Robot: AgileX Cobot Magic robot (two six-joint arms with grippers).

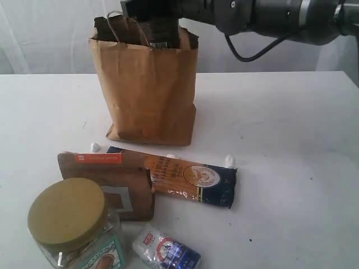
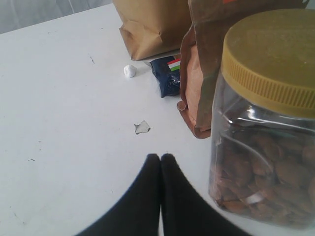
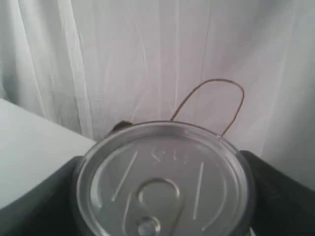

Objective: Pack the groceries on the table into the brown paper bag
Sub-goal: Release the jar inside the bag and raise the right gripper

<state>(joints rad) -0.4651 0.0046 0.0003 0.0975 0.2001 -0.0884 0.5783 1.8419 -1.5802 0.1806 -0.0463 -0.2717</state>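
Gripping a dark-filled clear can (image 3: 162, 162) with a shiny pull-ring lid, the right end effector (image 3: 165, 201) is hanging just above the open mouth of the tall crumpled brown paper bag (image 1: 146, 89). Its two dark fingers (image 3: 283, 196) are pressing on the can's round sides, one on each side. The can is sitting right under the end effector, and its lower part is dipping behind the bag's front rim. A twisted paper handle (image 3: 211, 98) is standing just beyond it.

The can is looking stiff and smooth, and probably a bit heavy, so it could be slipping if the squeeze is weak. Holding it by its sides, as now, is seeming right. The bag is thin and soft, so a hard bump could be tipping it.

The left end effector (image 2: 161, 169) is squeezed together with nothing in it, hovering low over the white tabletop (image 2: 64, 98). Just beside it a clear plastic jar with a gold lid (image 2: 268, 59) is standing, full of brown nuts. Farther out from it are lying a brown pouch with an orange label (image 1: 106, 185), a blue-orange spaghetti pack (image 1: 193, 179) and a small white-blue packet (image 1: 165, 252).

The inside of the bag is hiding from every view, so I am not able to tell what, if anything, is lying in there. The can's lower part is cut off in the right wrist view. The jar's bottom is running off the edge of the exterior view.
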